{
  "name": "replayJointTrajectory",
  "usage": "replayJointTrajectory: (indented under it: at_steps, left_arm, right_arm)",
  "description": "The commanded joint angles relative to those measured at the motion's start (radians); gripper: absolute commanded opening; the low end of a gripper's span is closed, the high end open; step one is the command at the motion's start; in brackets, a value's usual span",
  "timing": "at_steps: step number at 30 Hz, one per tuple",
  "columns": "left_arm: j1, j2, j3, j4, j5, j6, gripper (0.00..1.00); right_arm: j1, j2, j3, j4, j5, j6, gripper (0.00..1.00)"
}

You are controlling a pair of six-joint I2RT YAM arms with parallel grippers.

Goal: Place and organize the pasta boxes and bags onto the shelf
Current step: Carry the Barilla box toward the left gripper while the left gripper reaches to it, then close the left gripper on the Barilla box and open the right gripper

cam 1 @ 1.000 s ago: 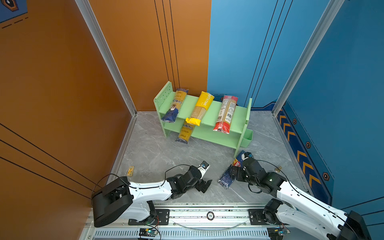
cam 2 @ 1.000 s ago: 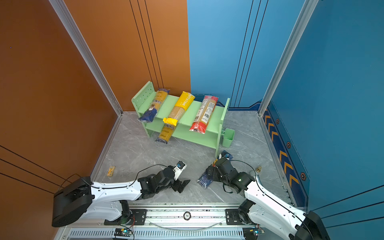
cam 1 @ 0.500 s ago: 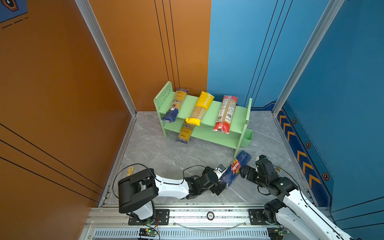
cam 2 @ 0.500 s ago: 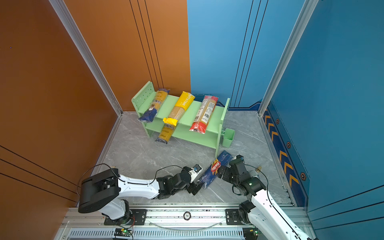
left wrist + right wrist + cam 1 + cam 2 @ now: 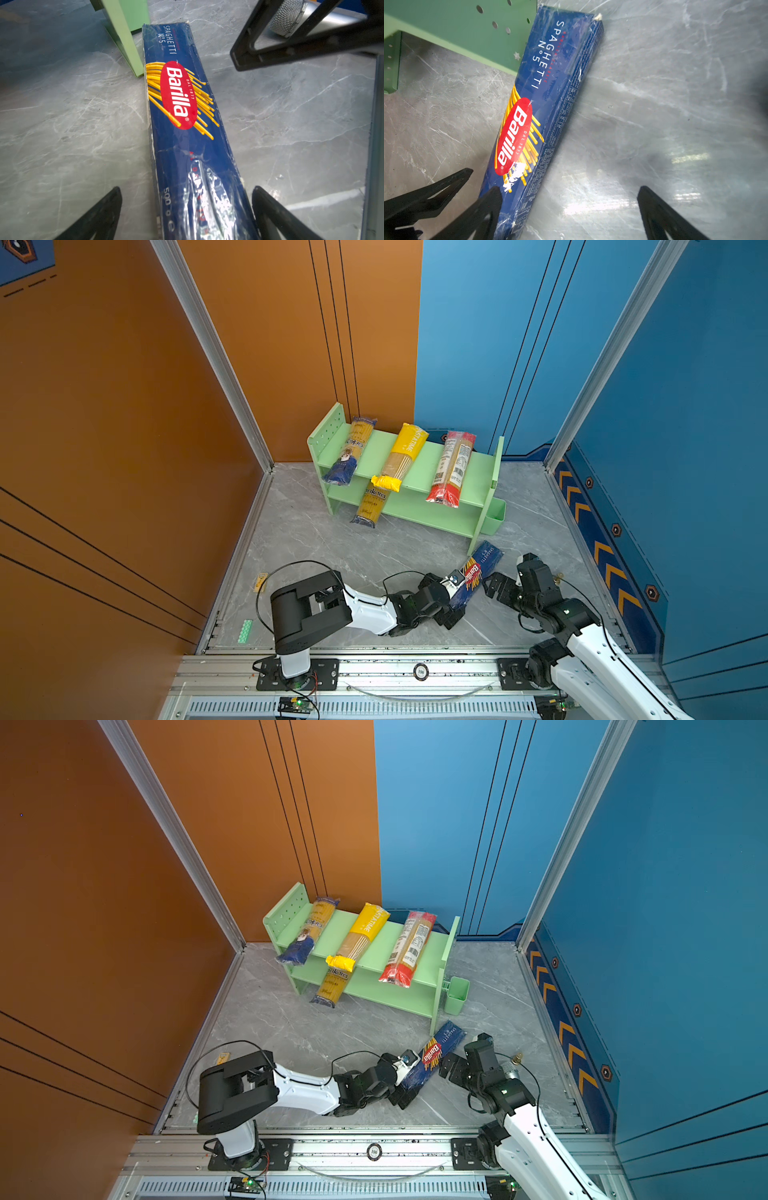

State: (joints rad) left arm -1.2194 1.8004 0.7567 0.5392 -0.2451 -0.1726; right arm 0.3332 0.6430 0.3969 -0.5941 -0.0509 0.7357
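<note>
The dark blue Barilla box (image 5: 478,572) lies on the grey bench (image 5: 332,547), off the right front corner of the shelf (image 5: 424,472), logo face up. In both top views its long axis runs on a slant. The end printed SPAGHETTI points away from the robot and sits right against the foot of the shelf's perforated side panel. The other end points back toward the left arm. That near end is hidden under the left wrist in both top views and cut off at the frame edge in the left wrist view, so I cannot tell whether it rests flat.

The left jaws are spread wide, straddling the near part of the box without clenching it. The right jaws are also released, just beside the box's right long edge, with one finger (image 5: 492,199) in front of its side and the other over bare bench.

Three bags lie across the top tier, overhanging its front: a yellow-and-dark-blue bag (image 5: 351,452), a yellow bag (image 5: 401,456) and a red-ended clear bag (image 5: 453,468). On the lower tier a second yellow-and-blue bag (image 5: 370,506) pokes out onto the bench, its far end hidden under the tier above
</note>
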Motion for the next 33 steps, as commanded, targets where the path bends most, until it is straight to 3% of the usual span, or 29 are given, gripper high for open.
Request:
replayJointTrajectory:
  at_steps: [1,19,33]
  left_arm:
    - [-0.011,0.020,0.020,0.016,0.026,0.009,0.98]
    - [-0.005,0.158,0.070,0.016,0.029,0.004,0.99]
    - [0.008,0.158,0.065,0.015,0.011,-0.004,0.33]
  right_arm:
    - [-0.008,-0.014,-0.010,-0.034,-0.013,-0.021,1.00]
    - [-0.039,-0.033,-0.020,-0.035,-0.023,-0.030,1.00]
    - [-0.053,-0.043,-0.018,-0.036,-0.025,-0.026,1.00]
